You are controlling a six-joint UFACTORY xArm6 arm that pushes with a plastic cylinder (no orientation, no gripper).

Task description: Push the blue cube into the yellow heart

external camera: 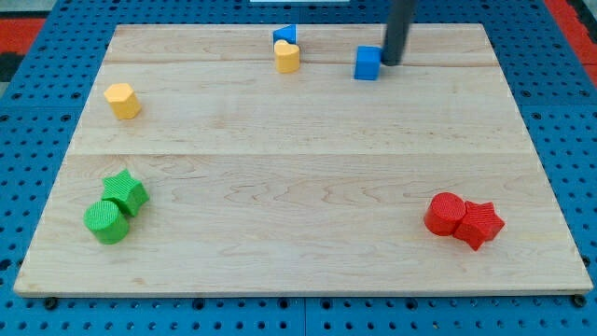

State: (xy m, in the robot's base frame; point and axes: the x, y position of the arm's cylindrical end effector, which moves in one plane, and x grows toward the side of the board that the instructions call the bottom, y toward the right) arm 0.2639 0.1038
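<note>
Blue cube [367, 63]: sits near the view's top, right of centre on the wooden board [298, 243], apart from every other block.
My tip [390, 62]: on the cube's right side, touching it or just short of it; the rod ends plain, with no pincer to be spread or pressed together, so it holds nothing.
Why there: contact on the right face suits a push toward the view's left, I judge.
Yellow heart [287, 57]: left of the cube with bare board between; its shape is hard to read at this size, so heart is my best guess.
Blue triangle [284, 35]: touching the heart from the top side; a hard shove may disturb it.
Yellow hexagon [122, 100]: well apart, at the left edge.
Green pair: star [125, 192] against cylinder [107, 221], bottom left.
Red pair: cylinder [445, 214] against star [479, 223], bottom right.
</note>
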